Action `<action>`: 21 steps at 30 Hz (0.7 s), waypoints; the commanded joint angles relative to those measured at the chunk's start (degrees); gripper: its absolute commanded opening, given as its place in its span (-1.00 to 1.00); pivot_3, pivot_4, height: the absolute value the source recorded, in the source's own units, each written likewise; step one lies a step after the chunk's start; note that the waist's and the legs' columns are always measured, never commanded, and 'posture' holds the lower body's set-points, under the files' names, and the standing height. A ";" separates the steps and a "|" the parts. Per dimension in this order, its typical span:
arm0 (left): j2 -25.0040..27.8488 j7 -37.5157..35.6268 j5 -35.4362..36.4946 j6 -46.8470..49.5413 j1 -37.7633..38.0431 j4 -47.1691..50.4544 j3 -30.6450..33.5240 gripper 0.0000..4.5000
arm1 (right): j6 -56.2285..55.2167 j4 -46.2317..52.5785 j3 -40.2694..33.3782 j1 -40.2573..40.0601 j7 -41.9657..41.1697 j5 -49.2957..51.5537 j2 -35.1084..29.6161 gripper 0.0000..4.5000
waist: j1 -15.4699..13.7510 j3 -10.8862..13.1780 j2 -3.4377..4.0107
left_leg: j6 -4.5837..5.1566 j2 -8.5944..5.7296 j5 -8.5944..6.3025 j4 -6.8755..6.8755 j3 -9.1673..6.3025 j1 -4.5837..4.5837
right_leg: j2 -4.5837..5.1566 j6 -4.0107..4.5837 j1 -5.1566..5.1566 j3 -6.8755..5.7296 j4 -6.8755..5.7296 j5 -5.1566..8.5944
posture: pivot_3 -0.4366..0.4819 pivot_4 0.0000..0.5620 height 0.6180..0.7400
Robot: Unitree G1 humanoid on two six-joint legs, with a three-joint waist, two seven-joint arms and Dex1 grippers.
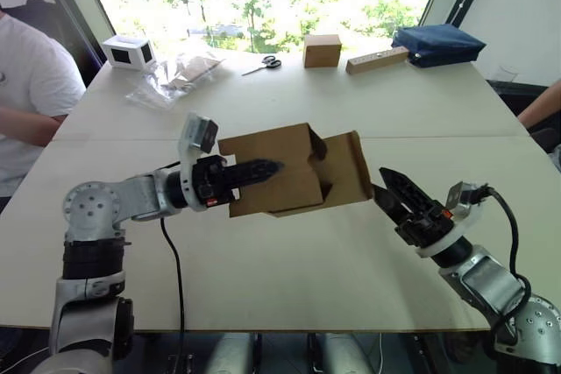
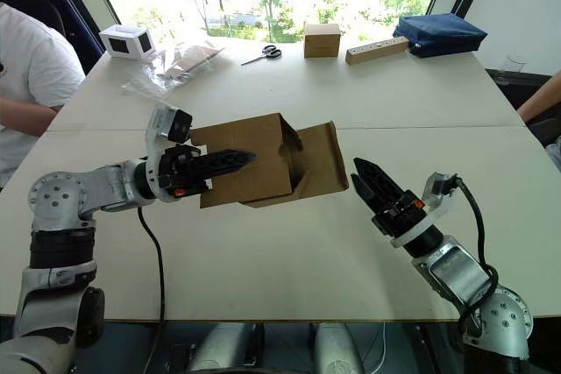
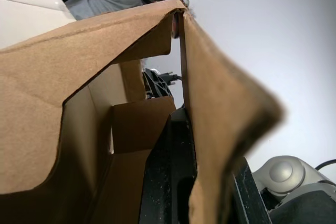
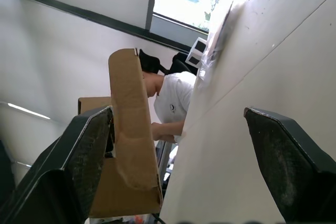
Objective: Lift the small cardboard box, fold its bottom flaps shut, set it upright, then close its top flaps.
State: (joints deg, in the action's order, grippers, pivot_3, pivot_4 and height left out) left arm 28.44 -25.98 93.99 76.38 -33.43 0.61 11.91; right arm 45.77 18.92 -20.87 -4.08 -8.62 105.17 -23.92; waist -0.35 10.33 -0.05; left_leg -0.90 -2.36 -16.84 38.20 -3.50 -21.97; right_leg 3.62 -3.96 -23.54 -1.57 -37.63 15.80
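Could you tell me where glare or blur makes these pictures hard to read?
Left eye view: the window behind the table is blown out by daylight. Left wrist view: the near edge of the small cardboard box is blurred. Right wrist view: the window is overexposed; the right gripper fingers look soft.

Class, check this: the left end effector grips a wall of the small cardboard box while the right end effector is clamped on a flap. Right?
Not quite. The left end effector does grip the small cardboard box, but the right end effector is open and apart from the flap, as the left eye view shows.
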 commanded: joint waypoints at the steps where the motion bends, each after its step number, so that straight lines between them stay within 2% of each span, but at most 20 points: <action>1: 0.38 -0.05 2.00 -1.18 -0.20 1.78 0.00 -1.00 | -0.73 2.44 0.65 0.34 -0.44 1.48 0.20 0.88 | 0.01 0.00 0.00 | 0.00 0.00 0.00 0.00 0.00 0.00 | 0.00 0.00 0.00 0.00 0.00 0.00 | -0.05 -0.47 1.00; 10: 0.56 -0.17 1.98 -1.53 0.20 2.17 -1.11 -1.00 | -4.06 7.17 4.10 3.24 2.29 3.70 3.22 0.88 | 0.05 0.00 0.00 | 0.00 0.00 0.00 0.00 0.00 0.00 | 0.00 0.00 -0.01 0.00 0.00 0.00 | -0.05 -0.47 1.00; 21: 1.16 -0.91 0.85 -1.87 1.01 1.76 -1.50 -1.00 | -6.03 11.64 3.64 4.24 3.96 6.30 -0.76 0.88 | -0.01 0.00 0.00 | 0.01 0.00 0.00 0.00 0.00 0.00 | 0.00 0.00 0.00 0.00 0.02 0.00 | -0.05 -0.47 1.00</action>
State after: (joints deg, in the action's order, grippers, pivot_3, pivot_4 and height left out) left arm 29.02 -26.03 94.28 75.42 -31.86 1.26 10.01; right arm 40.57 27.21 -16.50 0.14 -4.30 109.38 -23.68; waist -0.36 10.33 -0.05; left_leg -0.89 -2.36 -16.84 38.20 -3.50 -21.97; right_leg 3.62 -3.97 -23.55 -1.57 -37.61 15.80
